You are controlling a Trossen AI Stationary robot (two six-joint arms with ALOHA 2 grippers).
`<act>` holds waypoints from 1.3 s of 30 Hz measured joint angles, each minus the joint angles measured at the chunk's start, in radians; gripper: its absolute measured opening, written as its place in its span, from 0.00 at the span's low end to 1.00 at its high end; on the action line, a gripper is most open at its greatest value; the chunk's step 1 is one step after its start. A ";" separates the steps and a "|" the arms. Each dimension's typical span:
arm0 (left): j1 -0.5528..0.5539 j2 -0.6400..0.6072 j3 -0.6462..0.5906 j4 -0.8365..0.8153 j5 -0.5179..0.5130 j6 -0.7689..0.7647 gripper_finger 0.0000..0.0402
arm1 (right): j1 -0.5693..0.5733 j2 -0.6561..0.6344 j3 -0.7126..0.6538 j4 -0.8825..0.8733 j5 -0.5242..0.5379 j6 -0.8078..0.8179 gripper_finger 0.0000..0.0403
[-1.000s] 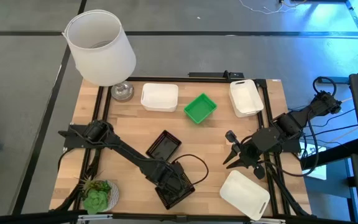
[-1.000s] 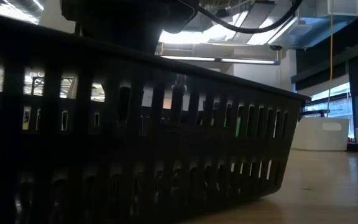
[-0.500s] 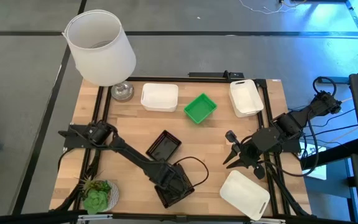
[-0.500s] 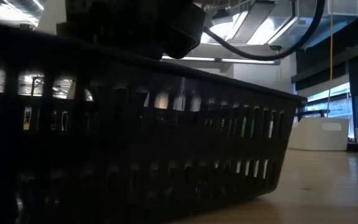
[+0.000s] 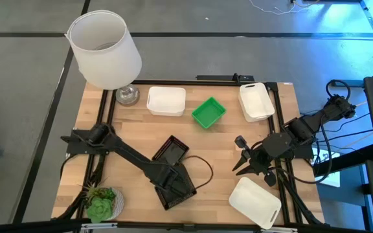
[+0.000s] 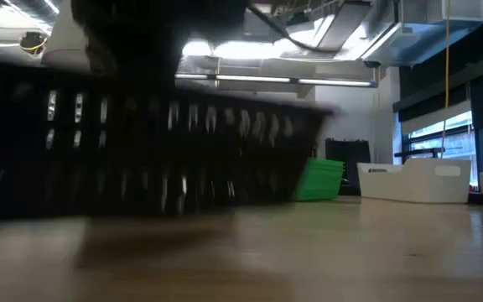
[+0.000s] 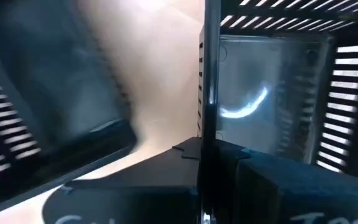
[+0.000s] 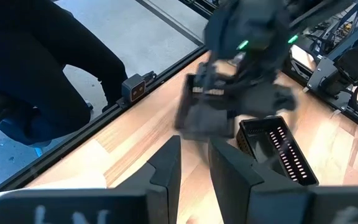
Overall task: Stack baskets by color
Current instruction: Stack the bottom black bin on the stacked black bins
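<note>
Left gripper [image 5: 173, 182]: clamping a black basket [image 5: 177, 189] wall, just beside the second black basket [image 5: 170, 151].
Right gripper [image 5: 241, 163]: hanging part-open, empty.

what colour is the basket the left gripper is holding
Black, with slotted walls. The left gripper is shut on the black basket; the left wrist view shows it best.

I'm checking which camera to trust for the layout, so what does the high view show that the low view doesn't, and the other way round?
Only the high view shows the lampshade, the potted plant, a flat white board, the second black basket on the table, and the right gripper waiting above the wood near the table's right edge. Only the low view shows light under the held basket's underside, so it looks raised off the table, plus the room's ceiling lights. Both show the held black basket in the left gripper, the green basket, a white basket and the wooden table.
</note>
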 joint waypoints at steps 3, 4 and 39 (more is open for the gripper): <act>0.004 -0.063 0.000 -0.056 -0.038 -0.038 0.00 | 0.000 0.000 0.000 -0.010 0.001 0.000 0.20; 0.005 -0.084 0.000 -0.077 -0.053 -0.054 0.00 | 0.000 0.000 0.000 -0.011 0.001 0.000 0.20; 0.257 -0.153 -0.057 -0.280 -0.129 -0.077 0.00 | 0.000 0.000 0.000 -0.033 0.001 -0.003 0.20</act>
